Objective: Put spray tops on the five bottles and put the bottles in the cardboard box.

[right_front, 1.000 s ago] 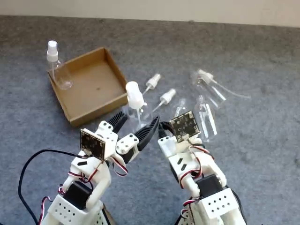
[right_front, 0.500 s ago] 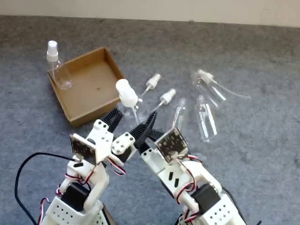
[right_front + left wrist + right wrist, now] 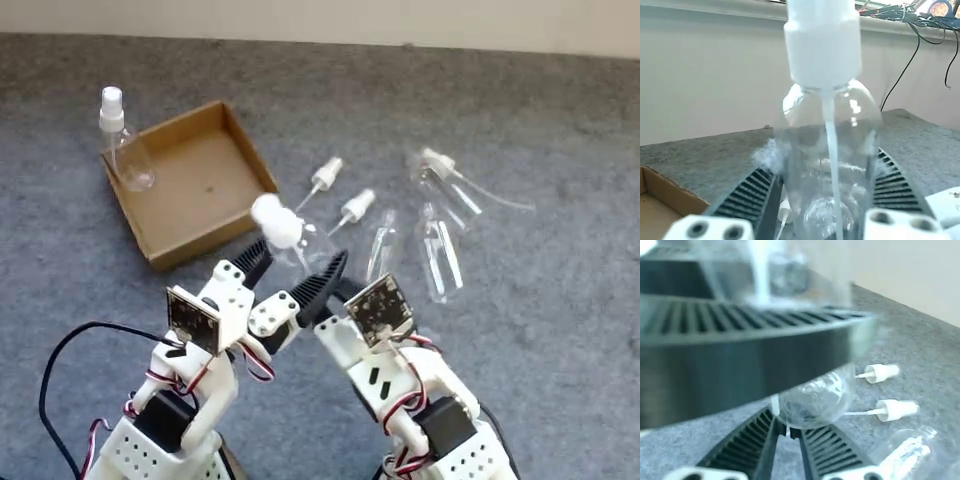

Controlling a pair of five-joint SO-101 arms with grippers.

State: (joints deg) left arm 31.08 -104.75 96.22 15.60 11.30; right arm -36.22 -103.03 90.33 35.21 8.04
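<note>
Overhead view of a grey felt-like tabletop (image 3: 560,330) w/ an open cardboard box (image 3: 205,238) as the reference point. Just off the box's near right corner, the left gripper (image 3: 298,256) is clamped on a clear spray bottle (image 3: 278,222). Its black ribbed fingers (image 3: 747,192) press both sides of the body, and the white spray top is on, cap end nearest the box. The right gripper (image 3: 788,432) sits right beside it, on the side away from the box. Its jaws are narrowed almost to touching, tips at the bottle's rounded base. Can't tell if they pinch anything.

A 2nd capped bottle (image 3: 118,140) stands against the box's far left corner. Right of the box lie two loose spray tops (image 3: 326,174) (image 3: 356,206). Farther right of those are two uncapped clear bottles (image 3: 383,246) (image 3: 440,258) on their sides. Beyond them, farthest from the box, lies a bottle w/ a top at its neck (image 3: 445,188). Can't tell if that top is seated.
</note>
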